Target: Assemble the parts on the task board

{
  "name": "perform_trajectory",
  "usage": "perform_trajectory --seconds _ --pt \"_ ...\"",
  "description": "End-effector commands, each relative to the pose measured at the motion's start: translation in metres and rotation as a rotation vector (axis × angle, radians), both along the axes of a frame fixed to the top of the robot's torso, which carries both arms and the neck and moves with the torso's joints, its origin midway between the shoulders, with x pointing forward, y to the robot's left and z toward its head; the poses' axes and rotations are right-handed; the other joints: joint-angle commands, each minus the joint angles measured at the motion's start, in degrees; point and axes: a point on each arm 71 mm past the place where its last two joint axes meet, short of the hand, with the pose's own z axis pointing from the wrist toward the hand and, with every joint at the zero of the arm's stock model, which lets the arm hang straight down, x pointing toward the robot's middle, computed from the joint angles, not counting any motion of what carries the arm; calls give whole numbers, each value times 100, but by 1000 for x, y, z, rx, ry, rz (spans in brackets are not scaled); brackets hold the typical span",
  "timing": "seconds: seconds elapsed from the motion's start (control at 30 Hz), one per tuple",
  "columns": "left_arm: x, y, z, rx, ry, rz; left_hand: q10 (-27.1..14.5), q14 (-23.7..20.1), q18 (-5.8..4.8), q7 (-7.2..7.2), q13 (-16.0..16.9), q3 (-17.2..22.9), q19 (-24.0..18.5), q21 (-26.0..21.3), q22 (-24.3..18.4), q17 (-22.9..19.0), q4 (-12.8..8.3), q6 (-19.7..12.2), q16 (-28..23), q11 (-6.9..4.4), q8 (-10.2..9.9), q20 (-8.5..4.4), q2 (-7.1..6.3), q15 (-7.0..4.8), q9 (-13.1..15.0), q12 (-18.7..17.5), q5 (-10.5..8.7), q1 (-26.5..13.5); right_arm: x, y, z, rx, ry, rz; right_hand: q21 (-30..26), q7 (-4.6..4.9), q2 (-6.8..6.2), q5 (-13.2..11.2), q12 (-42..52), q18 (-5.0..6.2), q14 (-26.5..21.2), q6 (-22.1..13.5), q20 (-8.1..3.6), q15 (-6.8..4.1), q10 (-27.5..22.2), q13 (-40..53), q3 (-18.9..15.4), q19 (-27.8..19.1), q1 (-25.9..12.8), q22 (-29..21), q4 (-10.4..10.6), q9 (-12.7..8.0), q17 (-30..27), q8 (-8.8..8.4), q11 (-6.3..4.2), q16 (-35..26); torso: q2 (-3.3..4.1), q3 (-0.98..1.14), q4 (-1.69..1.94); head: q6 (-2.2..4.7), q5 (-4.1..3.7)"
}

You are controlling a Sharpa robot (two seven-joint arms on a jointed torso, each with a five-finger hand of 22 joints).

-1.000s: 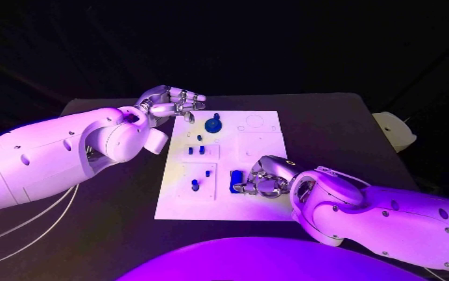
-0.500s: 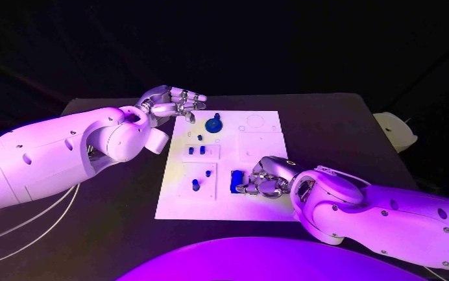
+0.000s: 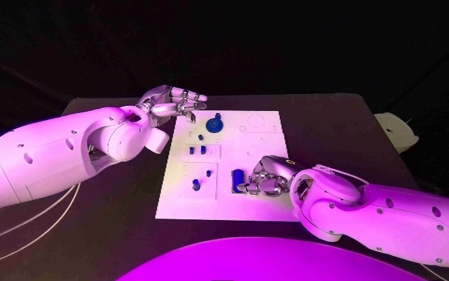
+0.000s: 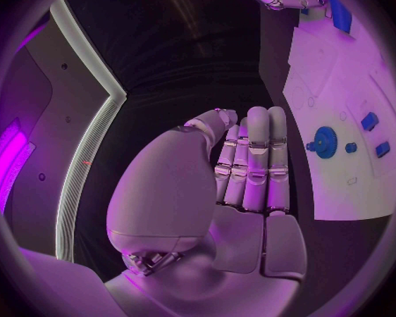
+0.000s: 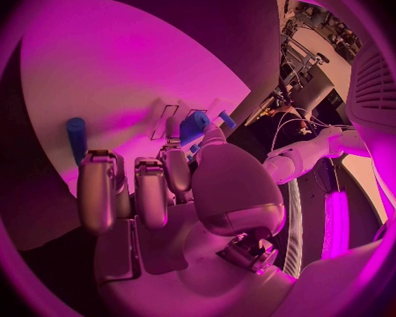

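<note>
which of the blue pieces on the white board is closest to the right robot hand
The upright blue block at the board's near end, right beside the right robot hand. The round blue gear and the small pegs lie farther off, toward the left robot hand.

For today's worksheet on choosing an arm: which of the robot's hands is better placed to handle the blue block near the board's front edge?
The right hand, probably. Its fingers already sit at the blue block on the task board. The left hand hovers off the board's far left corner, holding nothing.
</note>
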Motion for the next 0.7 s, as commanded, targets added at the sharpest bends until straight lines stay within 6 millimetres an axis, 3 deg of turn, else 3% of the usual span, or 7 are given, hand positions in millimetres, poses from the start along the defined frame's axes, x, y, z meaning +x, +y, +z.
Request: perform_trajectory --seconds 0.03,0.4,0.5,0.53,0.6,0.7 --pt "0 0 0 -10 1 -11 -49 -17 87 13 9 -21 -29 -19 -10 -9 -22 -46 -33 -9 8 10 16 21 -3 20 -14 -18 0 -2 -1 -27 -6 6 10 -30 41 18 20 -58 509 -6 -43 -52 49 121 24 252 13 1240 23 6 1087 29 3 14 -3 5 -4 0 5" --pt "-1 5 0 -7 1 -2 -51 -16 87 14 9 -21 -28 -19 -10 -10 -24 -47 -34 -8 8 10 15 21 -2 22 -14 -16 -3 -3 1 -26 1 23 -11 -25 -56 -73 6 -54 507 -22 -46 -52 44 120 -40 244 86 1235 5 23 1079 31 6 10 2 3 -3 0 -9" --pt "-1 5 0 -7 2 -4 -53 -17 87 15 9 -20 -27 -20 -11 -10 -28 -49 -34 -8 9 9 14 21 -2 24 -14 -11 -4 -2 2 -21 2 30 -18 -19 -125 -382 -1 -53 505 -23 -42 -47 43 125 -149 241 24 1233 41 42 1071 39 12 6 1 -1 -2 0 -11" --pt "-1 5 0 -7 2 -4 -53 -17 87 15 9 -20 -27 -20 -11 -10 -28 -49 -34 -8 9 9 14 21 -2 24 -14 -11 -4 -2 2 -20 2 31 -18 -19 -125 -382 -1 -53 505 -23 -42 -47 43 125 -149 241 24 1233 41 42 1071 39 12 6 1 -2 -1 0 -13" --pt "-1 5 0 -7 3 -5 -53 -17 87 15 9 -20 -27 -20 -11 -10 -28 -49 -34 -8 9 9 14 21 -2 24 -14 -11 -4 -2 2 -18 2 32 -16 -18 -139 -725 1 -53 505 -23 -40 -45 48 135 -235 240 -50 1233 46 60 1070 47 14 5 2 -5 -1 0 -19" --pt "-1 5 0 -7 3 -5 -53 -17 87 15 9 -20 -27 -20 -11 -10 -28 -49 -34 -8 9 9 14 21 -2 24 -14 -11 -5 -3 2 -17 1 32 -15 -18 -139 -814 -3 -54 506 -24 -40 -44 48 136 -262 241 -67 1234 45 67 1074 50 15 7 6 -7 -2 0 -14"
